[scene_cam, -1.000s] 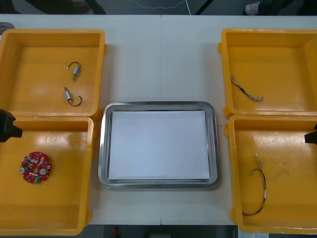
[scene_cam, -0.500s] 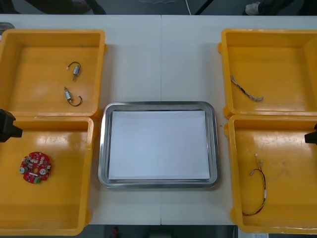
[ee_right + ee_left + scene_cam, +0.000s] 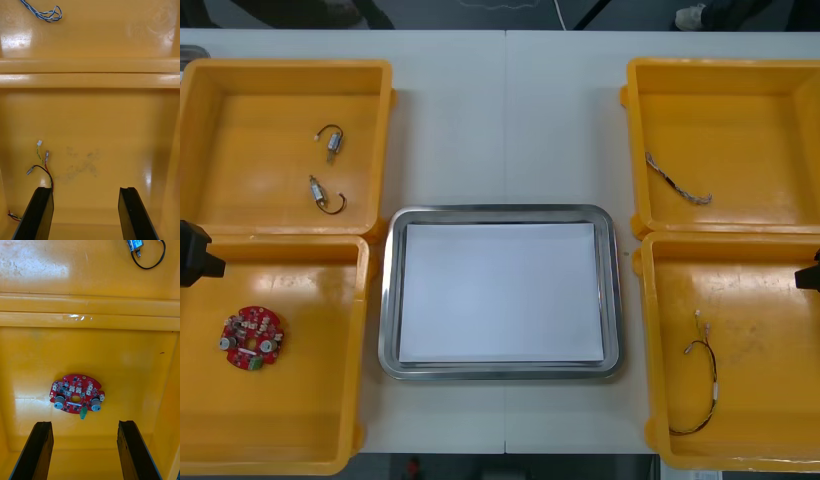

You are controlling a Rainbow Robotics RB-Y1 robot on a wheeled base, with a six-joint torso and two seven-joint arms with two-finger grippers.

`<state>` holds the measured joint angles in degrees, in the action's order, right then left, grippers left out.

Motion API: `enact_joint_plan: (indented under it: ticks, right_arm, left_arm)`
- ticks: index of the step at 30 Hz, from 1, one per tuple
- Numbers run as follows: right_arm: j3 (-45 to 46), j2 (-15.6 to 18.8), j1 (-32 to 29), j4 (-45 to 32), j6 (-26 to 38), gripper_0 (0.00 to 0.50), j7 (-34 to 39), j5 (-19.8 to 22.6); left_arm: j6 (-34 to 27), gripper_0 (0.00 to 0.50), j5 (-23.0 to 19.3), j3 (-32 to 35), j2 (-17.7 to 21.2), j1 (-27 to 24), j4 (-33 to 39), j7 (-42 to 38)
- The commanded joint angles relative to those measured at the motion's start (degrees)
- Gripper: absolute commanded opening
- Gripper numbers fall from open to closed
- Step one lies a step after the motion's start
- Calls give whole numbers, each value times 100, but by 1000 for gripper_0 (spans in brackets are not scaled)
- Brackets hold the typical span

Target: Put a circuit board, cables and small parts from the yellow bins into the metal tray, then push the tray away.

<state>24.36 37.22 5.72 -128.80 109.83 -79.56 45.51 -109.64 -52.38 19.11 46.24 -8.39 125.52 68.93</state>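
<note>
Front view. The light tabletop (image 3: 505,120) carries a shiny rectangular metal tray (image 3: 498,211) at its middle, white inside, with nothing lying in it. Two yellow plastic bins stand at each side.
- The far left yellow bin (image 3: 285,67) holds two small metal parts (image 3: 331,142), each with a dark wire loop and lying apart from each other.
- The near left yellow bin (image 3: 300,244) holds the round red circuit board (image 3: 252,338), flat on the floor toward the bin's outer side.
- The far right yellow bin (image 3: 720,64) holds a twisted blue and white cable (image 3: 677,184).
- The near right yellow bin (image 3: 730,240) holds a thin red, yellow and black cable (image 3: 700,385), lying in a loose curve.

The left claw (image 3: 198,255) shows at the left edge over the near left yellow bin. The right claw (image 3: 810,272) shows at the right edge over the near right yellow bin.

Right wrist view. The right claw (image 3: 85,189) has its fingers spread wide with nothing between them. The red, yellow and black cable (image 3: 43,168) lies just ahead of one finger. The twisted blue and white cable (image 3: 43,13) lies beyond the two bin rims.

Left wrist view. The left claw (image 3: 84,423) is likewise spread and empty above the bin floor. The round red circuit board (image 3: 77,393) lies just ahead of the fingertips, not touching them. One small metal part (image 3: 135,244) lies past the rims.
</note>
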Motion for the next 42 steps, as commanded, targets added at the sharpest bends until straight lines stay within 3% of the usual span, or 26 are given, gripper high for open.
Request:
enact_joint_plan:
  ticks: [1, 42]
  right_arm:
    - [34, 207, -89, -57, 17, 500, 230, 45]
    - [34, 207, -89, -57, 17, 500, 230, 45]
  left_arm:
    - [-36, 500, 52, 154, 245, 92, 148, 481]
    - [-36, 500, 52, 154, 245, 92, 148, 481]
